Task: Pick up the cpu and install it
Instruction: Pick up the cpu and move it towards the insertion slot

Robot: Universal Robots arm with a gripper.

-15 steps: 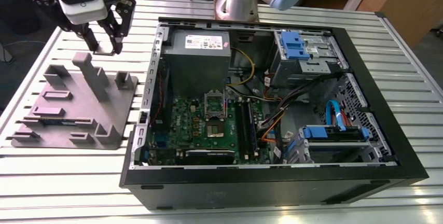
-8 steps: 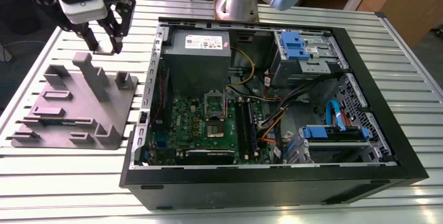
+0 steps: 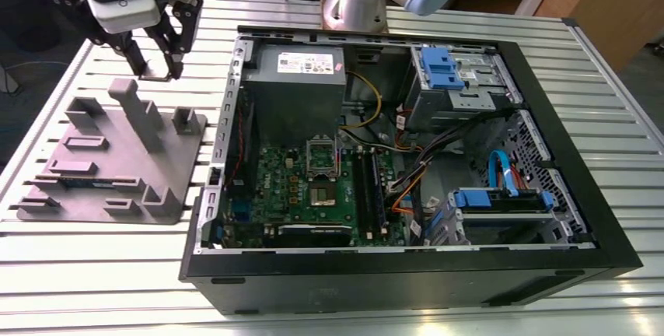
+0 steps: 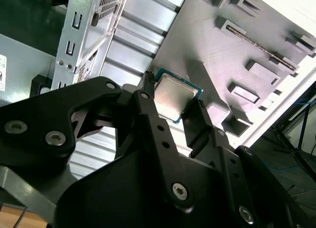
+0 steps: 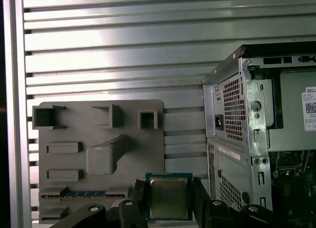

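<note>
The cpu [image 5: 169,198], a small square chip with a silver-grey top and a thin green edge, sits clamped between the two black fingers of my gripper [image 5: 169,188]. The second wrist view shows the cpu [image 4: 175,97] held the same way in the gripper [image 4: 174,94]. In the exterior view the gripper [image 3: 155,73] hangs over the far end of the grey plastic tray [image 3: 114,157], at the exterior view's left of the open computer case [image 3: 415,274]. The bare CPU socket [image 3: 323,174] lies on the green motherboard inside the case.
The tray [image 5: 98,134] carries raised holders and a tall post [image 3: 140,114]; a long memory stick [image 5: 81,193] lies in one slot. Inside the case are a grey power supply box [image 3: 295,79], blue drive brackets [image 3: 441,68] and cables. The arm's base [image 3: 353,1] stands behind the case.
</note>
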